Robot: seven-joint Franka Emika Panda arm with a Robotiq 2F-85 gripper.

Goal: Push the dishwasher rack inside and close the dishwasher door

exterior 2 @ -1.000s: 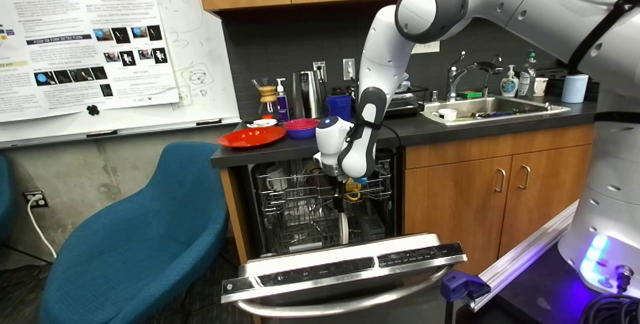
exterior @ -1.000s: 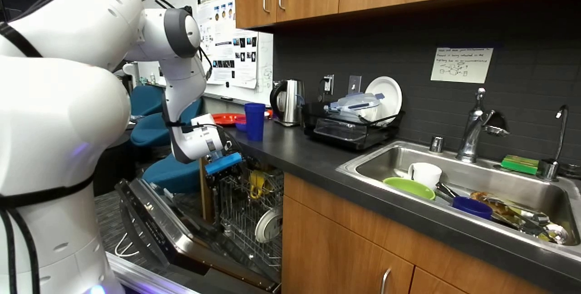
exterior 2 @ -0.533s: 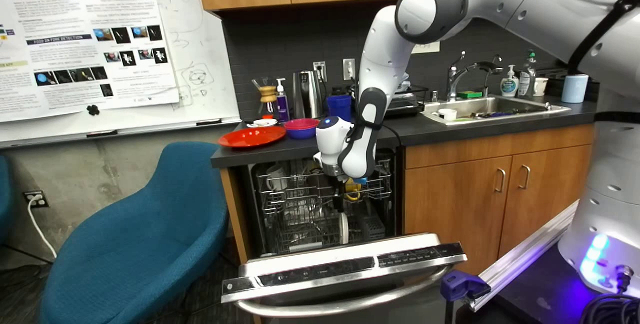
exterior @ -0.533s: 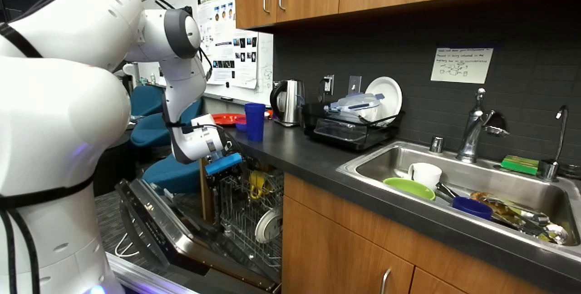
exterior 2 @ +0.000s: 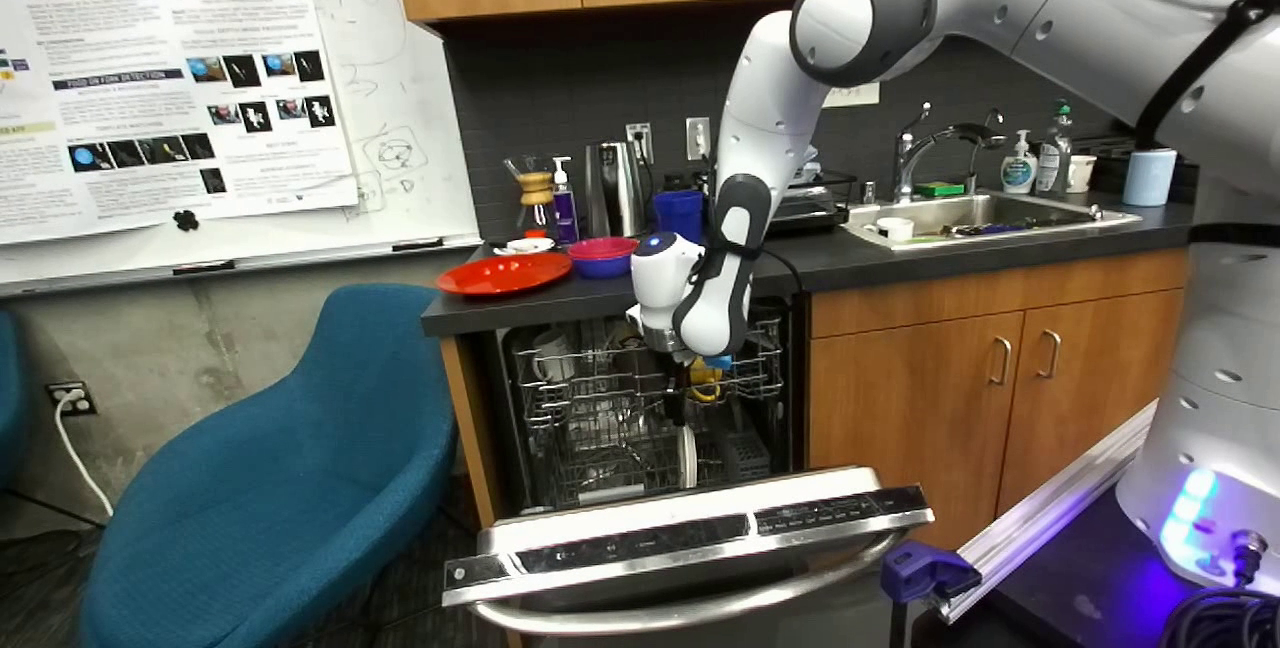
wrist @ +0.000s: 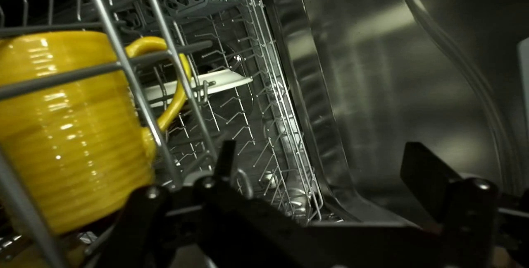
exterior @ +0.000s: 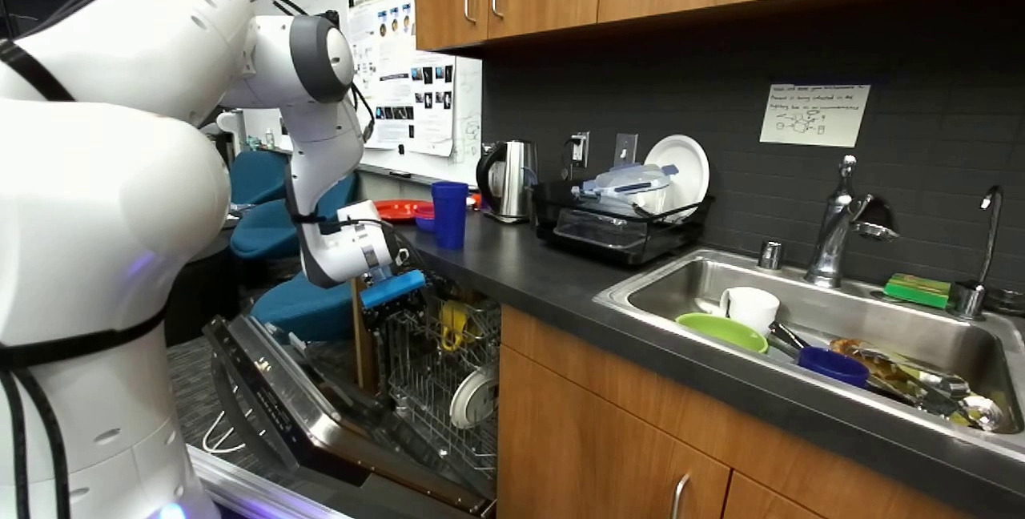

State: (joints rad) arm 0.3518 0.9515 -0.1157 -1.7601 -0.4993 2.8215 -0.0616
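"How far along?"

"Leftmost in an exterior view, the dishwasher door [exterior: 332,423] slopes open; closing it remains to be done."

"Then the jaws?"

"Further right, spread apart, pinching nothing."

"Furthest right?"

"The dishwasher rack [exterior: 483,331], holding a yellow mug [exterior: 453,325], below the tabletop [exterior: 512,255]. Mostly in, I'd judge; whether fully home, I can't tell."

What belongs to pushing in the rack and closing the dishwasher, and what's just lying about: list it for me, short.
Part of the job:
dishwasher rack
dishwasher door, partly open
gripper, jaws apart

Just lying about:
red plate
blue cup
steel kettle
black dish drainer
white mug and green bowl, both in the sink
blue chair
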